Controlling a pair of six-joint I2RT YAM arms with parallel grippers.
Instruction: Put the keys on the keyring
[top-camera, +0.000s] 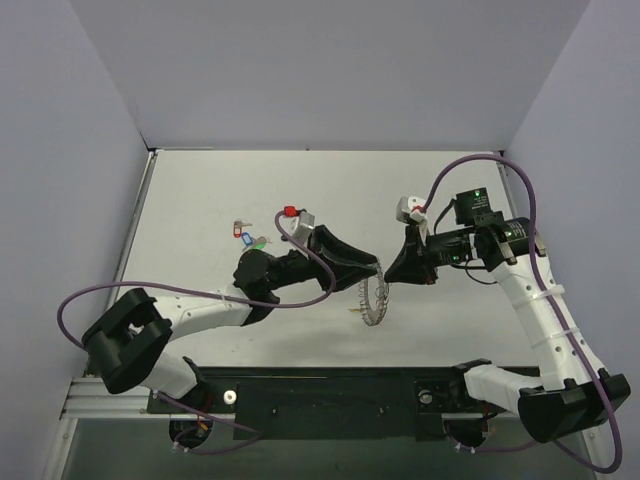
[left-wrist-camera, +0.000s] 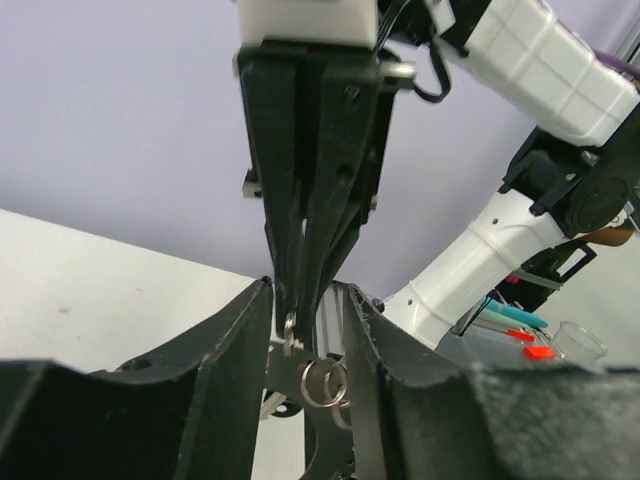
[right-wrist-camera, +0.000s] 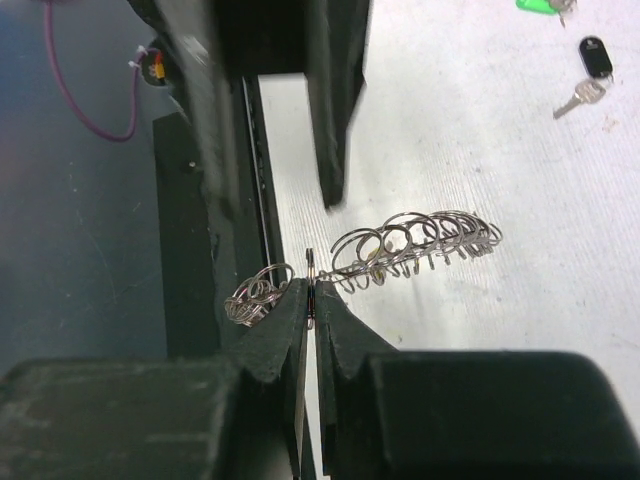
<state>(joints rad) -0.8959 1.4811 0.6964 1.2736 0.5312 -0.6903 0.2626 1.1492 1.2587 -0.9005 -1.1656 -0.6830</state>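
Pinching the keyring (right-wrist-camera: 440, 232) in my closed right jaws, left jaws parted around it; next I should close my left jaws on the keyring and let go with the right.

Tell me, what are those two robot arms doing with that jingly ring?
They are trying to put keys on it. The right fingers are pinched shut on the wire of the keyring, near the middle of the table. The left fingers stand open on either side of that pinch. The keys with coloured tags lie off to the left, none picked up yet.
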